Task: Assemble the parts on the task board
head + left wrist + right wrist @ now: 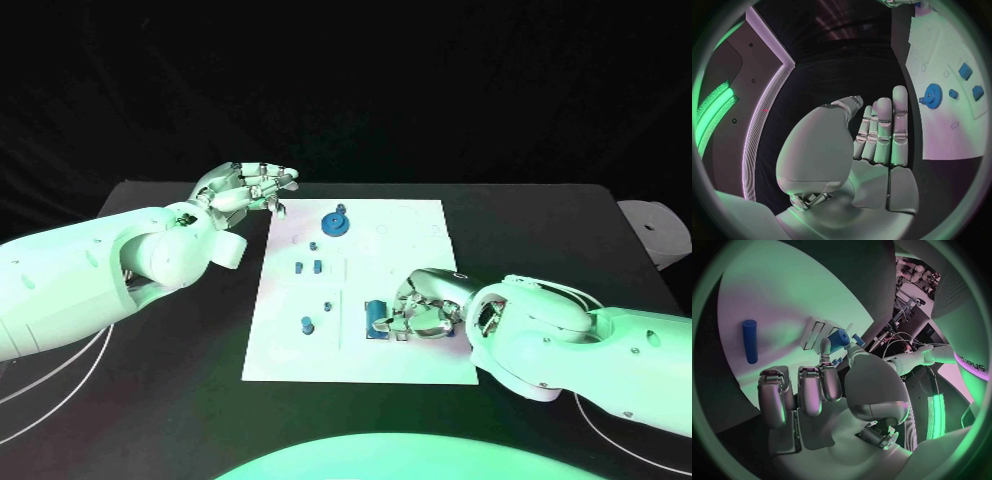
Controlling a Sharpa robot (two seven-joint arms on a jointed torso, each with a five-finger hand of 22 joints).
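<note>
Blue cylinder (376, 316) lies lengthwise beside right robot hand (421, 310).

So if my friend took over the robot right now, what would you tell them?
Left hand: holds nothing, fingers loosely curled, above the table beside the task board's far left corner.
Right hand: above the board's near right part, fingers around a blue part; a firm hold cannot be told.
Blue gear stands near the far edge; small blue parts lie mid-board, another nearer.
Most parts look loose; assembly remains.
</note>
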